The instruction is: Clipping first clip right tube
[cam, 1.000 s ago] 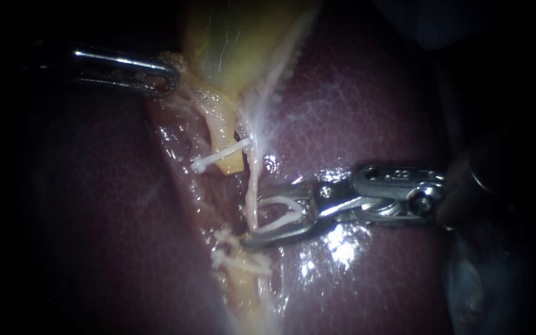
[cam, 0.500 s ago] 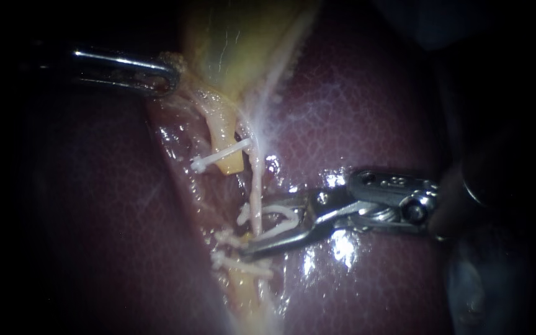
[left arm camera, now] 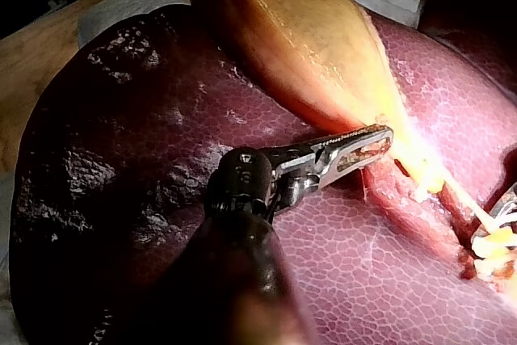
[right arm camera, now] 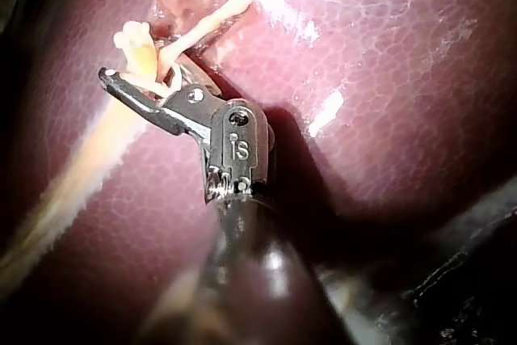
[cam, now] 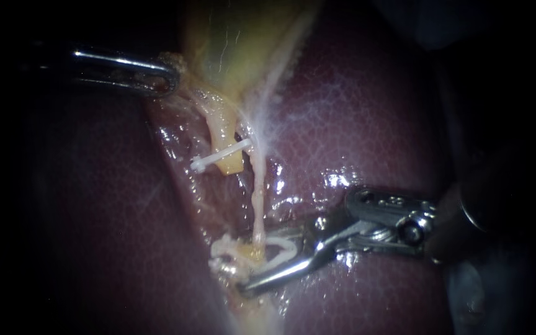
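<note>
Holding a loaded clip (cam: pixel 290 248) between its two jaws, my right instrument (cam: pixel 254 263) has them spread fairly wide. Each jaw lies against one arm of the white clip, which gapes in a V. The right tube (cam: pixel 257 205), thin and pale, runs away from the neck of the gallbladder (cam: pixel 237 43) over the liver (cam: pixel 355 118). At its end farthest from the gallbladder it enters the mouth of that clip; I cannot tell whether it lies fully across. Closed white clips on a yellow stump sit just beside the jaw tips. Nearer the gallbladder, a closed clip (cam: pixel 218 156) crosses a stubby yellow tube (cam: pixel 223 127), just beside the right tube. At the gallbladder's edge my left instrument (cam: pixel 172 79) has its jaws pressed together on a fold of gallbladder tissue.
</note>
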`<state>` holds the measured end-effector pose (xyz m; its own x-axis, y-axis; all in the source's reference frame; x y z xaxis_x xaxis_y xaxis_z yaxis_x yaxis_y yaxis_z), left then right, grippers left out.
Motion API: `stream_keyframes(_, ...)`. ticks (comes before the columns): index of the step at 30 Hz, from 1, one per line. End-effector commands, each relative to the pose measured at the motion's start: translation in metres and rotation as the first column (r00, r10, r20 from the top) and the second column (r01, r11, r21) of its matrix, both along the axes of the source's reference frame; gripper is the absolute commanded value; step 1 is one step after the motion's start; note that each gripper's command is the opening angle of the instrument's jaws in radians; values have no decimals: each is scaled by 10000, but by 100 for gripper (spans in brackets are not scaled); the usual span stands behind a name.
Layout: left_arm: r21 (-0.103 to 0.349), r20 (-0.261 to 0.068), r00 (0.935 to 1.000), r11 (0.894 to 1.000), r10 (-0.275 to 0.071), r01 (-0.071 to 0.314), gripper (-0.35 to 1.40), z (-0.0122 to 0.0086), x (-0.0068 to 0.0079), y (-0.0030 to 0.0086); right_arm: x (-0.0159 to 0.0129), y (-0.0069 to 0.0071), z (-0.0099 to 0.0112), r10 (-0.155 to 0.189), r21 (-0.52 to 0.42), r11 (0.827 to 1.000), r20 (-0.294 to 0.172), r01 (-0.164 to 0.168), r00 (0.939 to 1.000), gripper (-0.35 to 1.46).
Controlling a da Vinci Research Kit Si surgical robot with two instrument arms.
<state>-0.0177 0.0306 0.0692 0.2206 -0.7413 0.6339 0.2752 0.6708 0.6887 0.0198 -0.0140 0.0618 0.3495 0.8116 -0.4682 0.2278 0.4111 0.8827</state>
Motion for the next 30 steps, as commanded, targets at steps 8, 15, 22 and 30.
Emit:
stream_keyframes(8,2,7,10000,10000,8,-8,-35,0,1,0,1,5,-25,137,239,9996,-339,-129,9993,48)
stream_keyframes(15,2,7,10000,10000,8,-8,-35,0,2,0,1,9,-29,275,246,9993,-259,-268,9993,48)
stream_keyframes(22,2,8,10000,10000,10,-10,-35,0,2,0,0,9,-27,305,239,9993,-239,-300,9992,47)
stream_keyframes(30,2,7,10000,10000,9,-9,-35,0,2,0,0,11,-25,540,191,9984,-96,-538,9985,38)
